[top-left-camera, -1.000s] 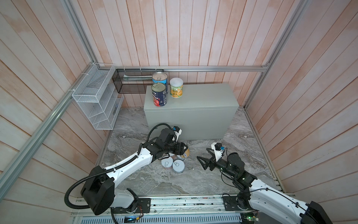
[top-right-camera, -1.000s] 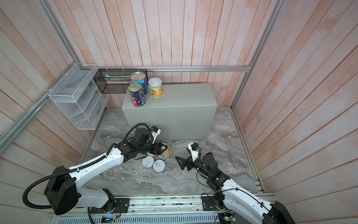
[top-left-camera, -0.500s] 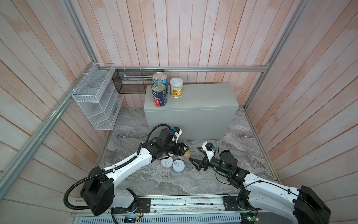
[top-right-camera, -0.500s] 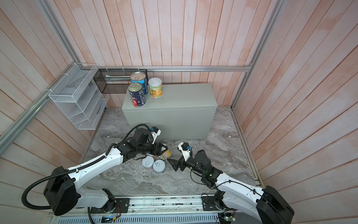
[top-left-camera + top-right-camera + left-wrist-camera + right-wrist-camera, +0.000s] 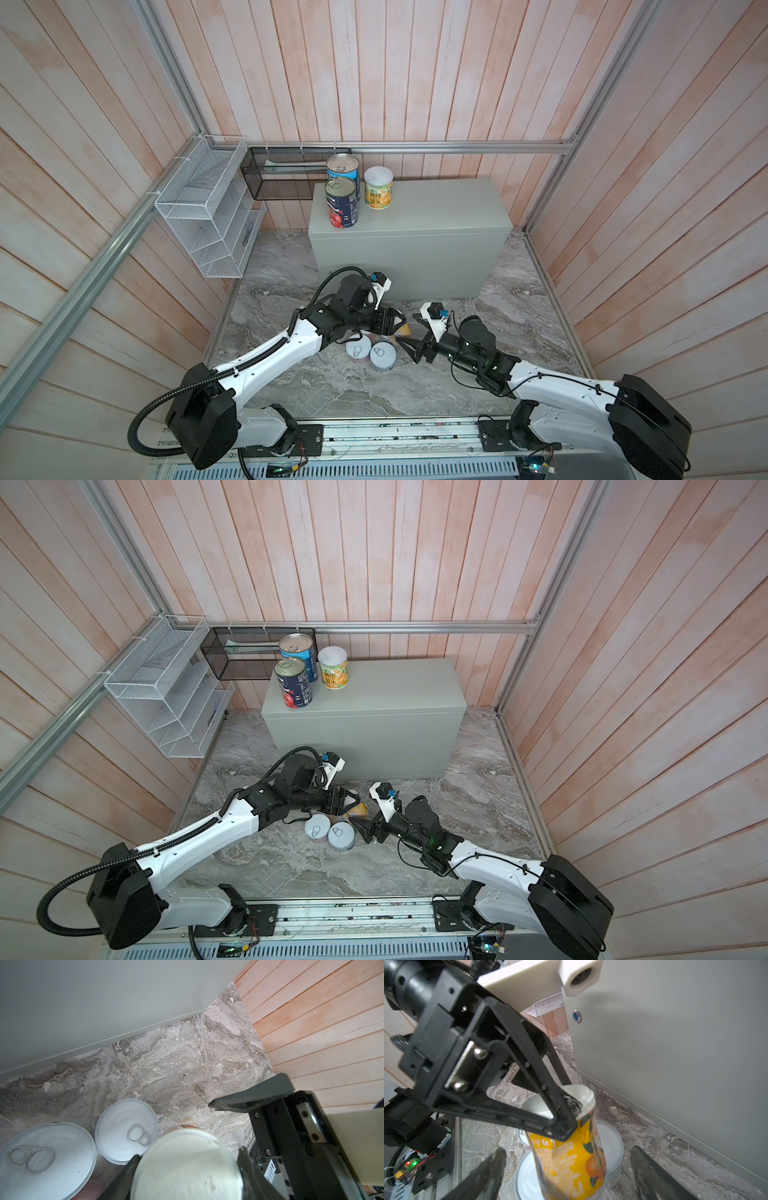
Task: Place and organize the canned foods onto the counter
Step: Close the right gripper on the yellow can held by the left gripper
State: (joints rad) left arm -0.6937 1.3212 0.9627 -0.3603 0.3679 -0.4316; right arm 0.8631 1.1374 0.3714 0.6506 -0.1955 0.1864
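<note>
While left gripper (image 5: 395,325) clamps the white-lidded yellow can (image 5: 571,1157) by its top, low before the light-grey metal box counter (image 5: 436,208), right gripper (image 5: 406,350) gapes around its body: likely handover, right should close next.

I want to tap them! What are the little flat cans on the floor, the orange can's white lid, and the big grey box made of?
Little flat cans: probably metal; pale dull tops with ring pulls. Orange can's white lid: looks like plastic; matte, slightly scuffed, no ring. Big grey box: likely painted metal; smooth, even, crisp edges, though unsure.
</note>
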